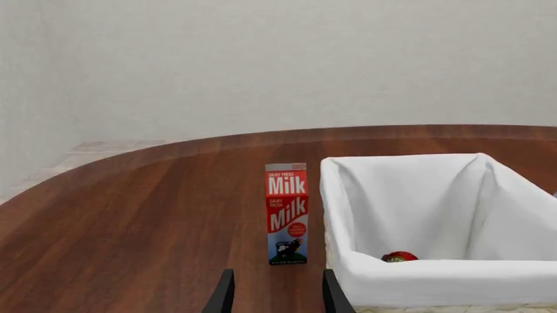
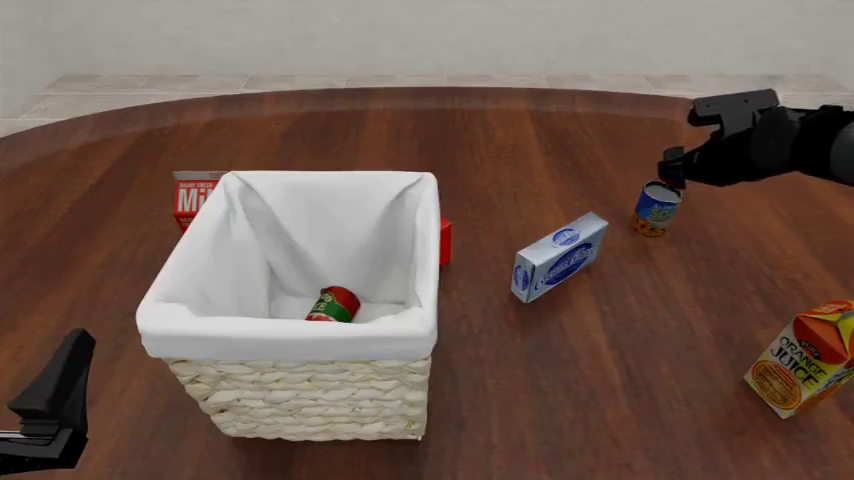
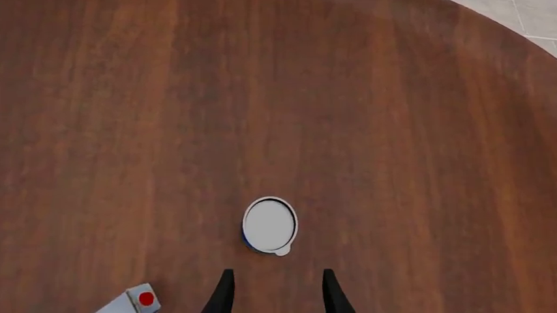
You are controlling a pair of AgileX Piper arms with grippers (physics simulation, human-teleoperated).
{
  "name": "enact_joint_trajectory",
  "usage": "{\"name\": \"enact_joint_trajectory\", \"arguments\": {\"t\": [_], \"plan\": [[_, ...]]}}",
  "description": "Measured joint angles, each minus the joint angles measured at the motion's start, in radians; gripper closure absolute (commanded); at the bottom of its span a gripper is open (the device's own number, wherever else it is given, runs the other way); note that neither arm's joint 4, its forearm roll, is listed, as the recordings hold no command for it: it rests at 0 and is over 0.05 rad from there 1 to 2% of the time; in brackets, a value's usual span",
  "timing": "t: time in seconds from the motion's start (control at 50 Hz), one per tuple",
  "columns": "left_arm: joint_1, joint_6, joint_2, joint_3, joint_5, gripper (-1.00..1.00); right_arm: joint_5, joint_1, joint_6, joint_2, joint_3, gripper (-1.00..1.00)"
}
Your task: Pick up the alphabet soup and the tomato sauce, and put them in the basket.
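The tomato sauce (image 2: pixel 335 304) lies on its side on the white liner inside the basket (image 2: pixel 287 332); the left wrist view shows only its red edge (image 1: pixel 400 257) over the basket (image 1: pixel 418 279) rim. The alphabet soup (image 2: pixel 655 208) stands upright on the table at the right. My right gripper (image 2: pixel 674 168) hovers just above it, open. In the right wrist view the can's grey top (image 3: pixel 270 224) sits just beyond the open right gripper (image 3: pixel 274 293), not between the fingers. My left gripper (image 1: pixel 276 297) is open and empty, low at the near left (image 2: pixel 60 385).
A milk carton (image 1: pixel 286 213) stands just left of the basket's far corner (image 2: pixel 194 196). A red item (image 2: pixel 445 241) peeks out behind the basket's right side. A blue-and-white box (image 2: pixel 559 256) lies between basket and soup. An orange juice carton (image 2: pixel 805 358) stands near right.
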Motion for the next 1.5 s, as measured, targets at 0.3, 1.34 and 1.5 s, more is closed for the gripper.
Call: {"name": "enact_joint_trajectory", "arguments": {"t": [0.3, 1.34, 1.5], "plan": [[0.0, 0.0, 0.0, 0.0, 0.0, -1.0, -0.009, -0.011, -0.005, 0.043, -0.015, -1.0], [0.004, -0.004, 0.0, 0.0, -0.001, -1.0, -0.023, -0.012, -0.015, 0.118, -0.044, -1.0], [0.004, -0.006, 0.0, 0.0, -0.002, -1.0, -0.022, -0.008, -0.017, 0.127, -0.053, -1.0]]}}
